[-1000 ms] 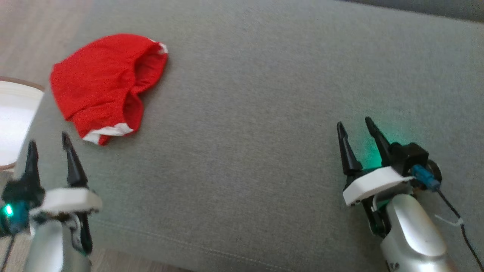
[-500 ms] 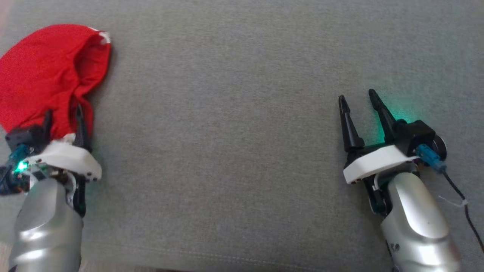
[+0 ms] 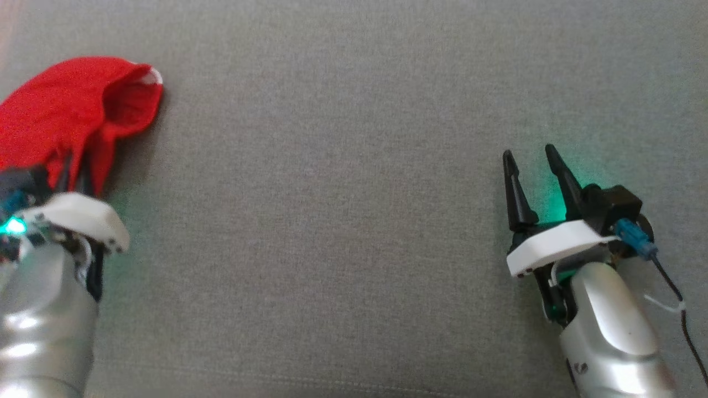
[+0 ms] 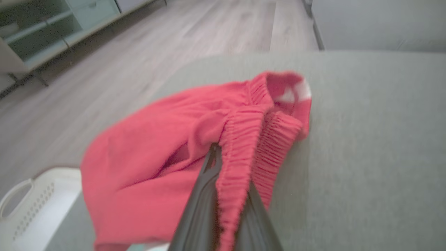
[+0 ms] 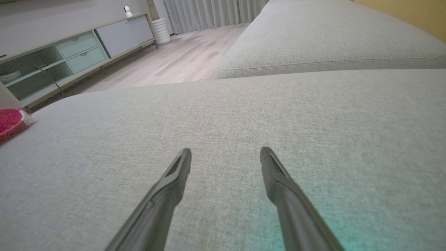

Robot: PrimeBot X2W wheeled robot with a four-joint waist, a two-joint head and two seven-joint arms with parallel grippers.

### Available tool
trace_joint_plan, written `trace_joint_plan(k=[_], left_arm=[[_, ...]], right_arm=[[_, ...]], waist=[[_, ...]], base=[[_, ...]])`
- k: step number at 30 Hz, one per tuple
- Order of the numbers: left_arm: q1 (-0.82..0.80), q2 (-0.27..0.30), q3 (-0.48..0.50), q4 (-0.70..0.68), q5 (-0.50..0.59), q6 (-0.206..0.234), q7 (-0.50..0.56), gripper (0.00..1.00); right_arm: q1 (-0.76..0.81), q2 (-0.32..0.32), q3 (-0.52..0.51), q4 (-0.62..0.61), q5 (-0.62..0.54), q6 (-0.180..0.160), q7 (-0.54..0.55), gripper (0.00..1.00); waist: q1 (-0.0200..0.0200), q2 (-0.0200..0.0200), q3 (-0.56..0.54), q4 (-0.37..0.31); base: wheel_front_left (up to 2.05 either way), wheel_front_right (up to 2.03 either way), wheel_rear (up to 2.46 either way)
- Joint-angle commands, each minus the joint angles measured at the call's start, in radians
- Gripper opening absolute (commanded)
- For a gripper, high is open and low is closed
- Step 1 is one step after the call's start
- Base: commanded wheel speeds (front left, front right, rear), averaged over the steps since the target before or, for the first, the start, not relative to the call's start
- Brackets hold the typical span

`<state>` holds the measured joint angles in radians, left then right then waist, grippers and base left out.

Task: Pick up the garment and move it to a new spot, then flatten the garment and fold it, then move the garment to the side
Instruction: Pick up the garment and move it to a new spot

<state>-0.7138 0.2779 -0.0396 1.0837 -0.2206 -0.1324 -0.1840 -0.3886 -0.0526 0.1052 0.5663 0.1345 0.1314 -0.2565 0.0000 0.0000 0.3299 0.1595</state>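
Observation:
The garment (image 3: 66,116) is a pair of red shorts with white trim, bunched at the far left of the grey cushion (image 3: 343,166). My left gripper (image 3: 74,168) is shut on its near edge. In the left wrist view the dark fingers (image 4: 205,195) pinch the ribbed waistband of the garment (image 4: 146,160), which is lifted a little off the cushion. My right gripper (image 3: 534,160) stands open at the right, low over bare fabric, its fingers (image 5: 174,181) spread with nothing between them. A sliver of the garment (image 5: 10,122) shows at the left edge of the right wrist view.
A white laundry basket (image 4: 31,209) stands on the floor off the cushion's left edge. Beyond lie wood floor (image 4: 174,38) and a low cabinet (image 5: 69,52). A second cushion (image 5: 331,38) adjoins at the far right.
The left gripper reached forward onto the garment's near edge and closed on it, bunching and lifting the cloth. The head camera shifted. The right gripper stayed open.

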Motion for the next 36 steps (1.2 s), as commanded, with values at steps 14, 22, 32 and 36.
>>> trace_joint_plan(k=[14,22,32,36], left_arm=[[-0.157,0.061,-0.184,-0.433,0.012,0.002,-0.073,0.0],[-0.117,-0.073,-0.326,-0.572,-0.048,0.002,-0.061,0.0],[0.035,-0.203,-0.395,-0.507,-0.065,0.058,-0.077,1.0],[0.139,-0.201,-0.329,-0.509,-0.056,0.113,-0.077,1.0]], right_arm=[[0.061,0.002,0.064,-0.021,0.125,-0.001,-0.005,1.0],[0.072,0.002,0.06,-0.026,0.14,-0.001,-0.005,1.0],[0.098,0.002,0.045,-0.028,0.146,-0.001,-0.005,1.0],[0.101,0.002,0.046,-0.038,0.142,-0.001,-0.005,1.0]], waist=[[0.0,0.0,-0.165,-0.188],[0.0,0.0,-0.168,-0.377],[0.0,0.0,-0.172,-0.435],[0.0,0.0,-0.185,-0.404]], base=[[0.0,0.0,0.0],[0.0,0.0,0.0],[0.0,0.0,0.0],[0.0,0.0,0.0]])
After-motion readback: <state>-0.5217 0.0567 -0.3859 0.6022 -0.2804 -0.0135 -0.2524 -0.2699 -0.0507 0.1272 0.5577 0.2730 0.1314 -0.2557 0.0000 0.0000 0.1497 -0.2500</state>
